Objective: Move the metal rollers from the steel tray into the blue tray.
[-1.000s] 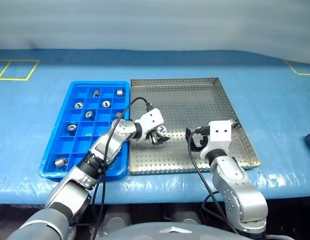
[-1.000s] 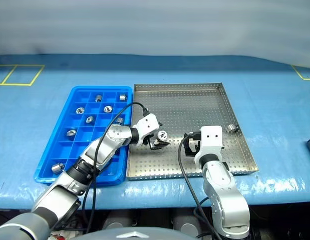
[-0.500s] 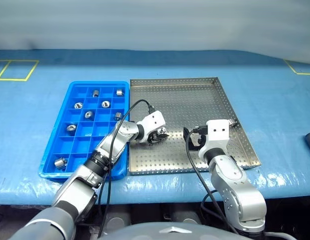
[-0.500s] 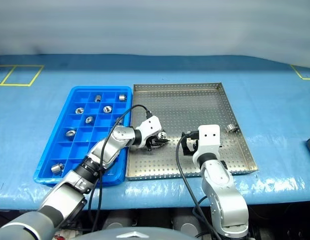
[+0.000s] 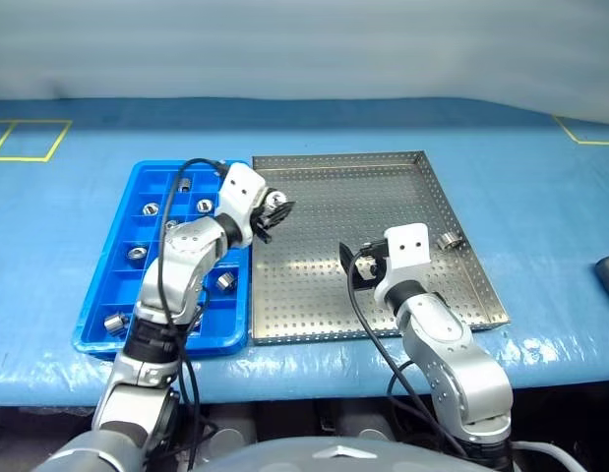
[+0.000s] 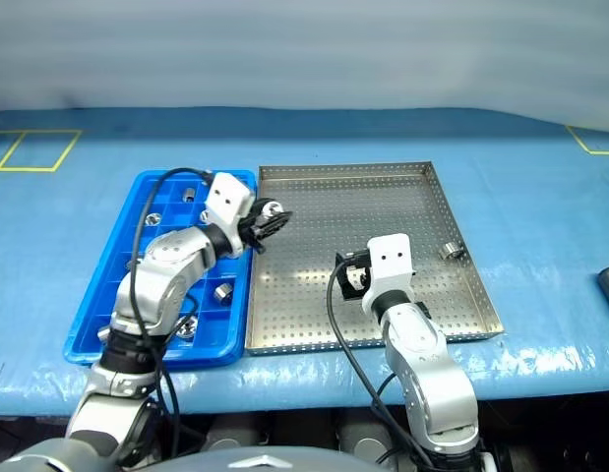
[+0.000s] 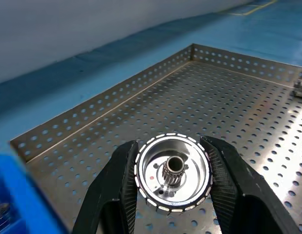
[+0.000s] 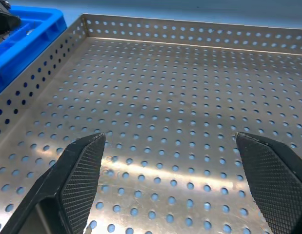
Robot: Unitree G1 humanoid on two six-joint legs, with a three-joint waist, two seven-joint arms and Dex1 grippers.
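Steel tray point(image 5: 383, 192) w/ 1 roller point(image 5: 447, 241); left end effector point(image 7: 172, 187) gripping 1, right point(image 8: 172, 183) open.

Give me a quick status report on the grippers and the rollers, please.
Left gripper shut on a roller, over the steel tray. Right gripper open, empty. One roller left in tray. Path to blue tray clear.

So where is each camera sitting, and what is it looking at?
Left eye view: on the head, looking forward and down at the blue tray, the steel tray, both arms.
Right eye view: beside it, same scene; the left gripper holds a roller.
Left wrist view: on the left wrist, looking along its fingers clamped on that roller.
Right wrist view: on the right wrist; the right gripper is open over the steel tray.
Shared: both wrist views show the steel tray.
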